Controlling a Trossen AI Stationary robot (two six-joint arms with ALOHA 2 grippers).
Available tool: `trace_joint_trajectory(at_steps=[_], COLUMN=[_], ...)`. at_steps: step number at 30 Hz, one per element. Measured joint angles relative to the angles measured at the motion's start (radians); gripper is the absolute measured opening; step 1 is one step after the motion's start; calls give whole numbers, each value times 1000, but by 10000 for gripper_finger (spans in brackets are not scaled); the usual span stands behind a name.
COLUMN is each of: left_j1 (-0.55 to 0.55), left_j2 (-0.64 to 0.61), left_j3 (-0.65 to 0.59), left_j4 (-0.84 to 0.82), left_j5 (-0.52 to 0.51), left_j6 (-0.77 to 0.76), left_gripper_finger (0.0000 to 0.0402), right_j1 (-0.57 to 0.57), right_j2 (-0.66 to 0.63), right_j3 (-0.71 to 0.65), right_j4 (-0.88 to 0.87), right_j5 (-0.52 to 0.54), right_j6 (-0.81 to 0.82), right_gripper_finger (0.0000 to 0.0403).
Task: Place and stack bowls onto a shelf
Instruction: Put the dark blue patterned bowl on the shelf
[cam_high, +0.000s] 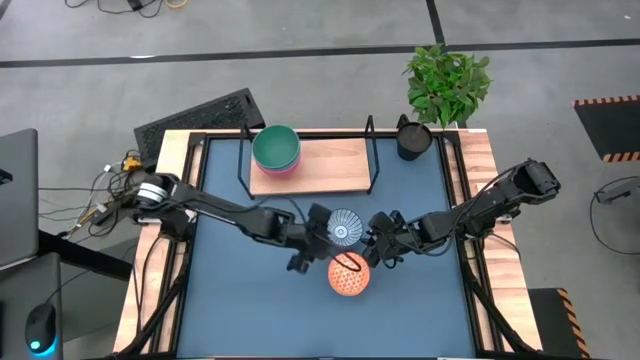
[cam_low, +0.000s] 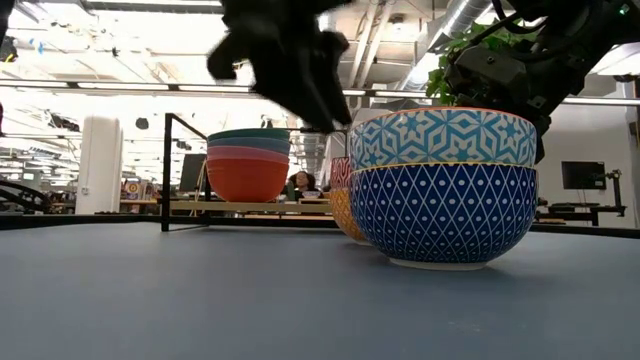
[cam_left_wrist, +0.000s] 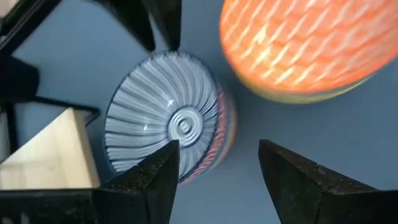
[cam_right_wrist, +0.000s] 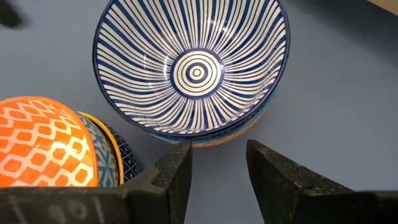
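Observation:
A white bowl with blue stripes inside (cam_high: 344, 227) stands on the blue tabletop, seen also in the right wrist view (cam_right_wrist: 193, 68) and the left wrist view (cam_left_wrist: 165, 121). Just nearer stands a bowl that is orange inside (cam_high: 349, 275) and blue-patterned outside (cam_low: 443, 185). On the shelf's wooden board (cam_high: 325, 165) a teal bowl (cam_high: 276, 146) sits stacked in a pink one (cam_low: 247, 175). My left gripper (cam_high: 312, 240) (cam_left_wrist: 217, 162) is open just left of the striped bowl. My right gripper (cam_high: 382, 240) (cam_right_wrist: 217, 155) is open just right of it. Neither touches a bowl.
A black cup (cam_high: 413, 138) and a potted plant (cam_high: 447, 80) stand at the far right corner. The shelf's black wire frame (cam_high: 372, 150) rises at the board's ends. The right half of the board is bare. A large black slab lies beyond the table's far left.

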Motion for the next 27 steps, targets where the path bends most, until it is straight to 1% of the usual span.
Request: trace_joint_trajectory(at_steps=[3, 8, 12, 16, 20, 27], left_j1=[2, 17, 39, 62, 88, 100], left_j2=[34, 71, 73, 72, 87, 104], left_j3=[0, 0, 0, 0, 1, 1], left_j4=[16, 18, 28, 50, 70, 28], left_j5=[-21, 38, 38, 46, 158, 169], left_j6=[49, 84, 85, 76, 66, 58], left_gripper_finger=[206, 205, 191, 153, 104, 37], right_j1=[0, 0, 0, 0, 0, 19], right_j2=[0, 0, 0, 0, 0, 0], right_j3=[0, 0, 0, 0, 0, 0], right_j4=[0, 0, 1, 1, 2, 4], right_j5=[0, 0, 0, 0, -2, 1], right_j6=[0, 0, 0, 0, 1, 2], right_gripper_finger=[177, 177, 177, 177, 177, 177])
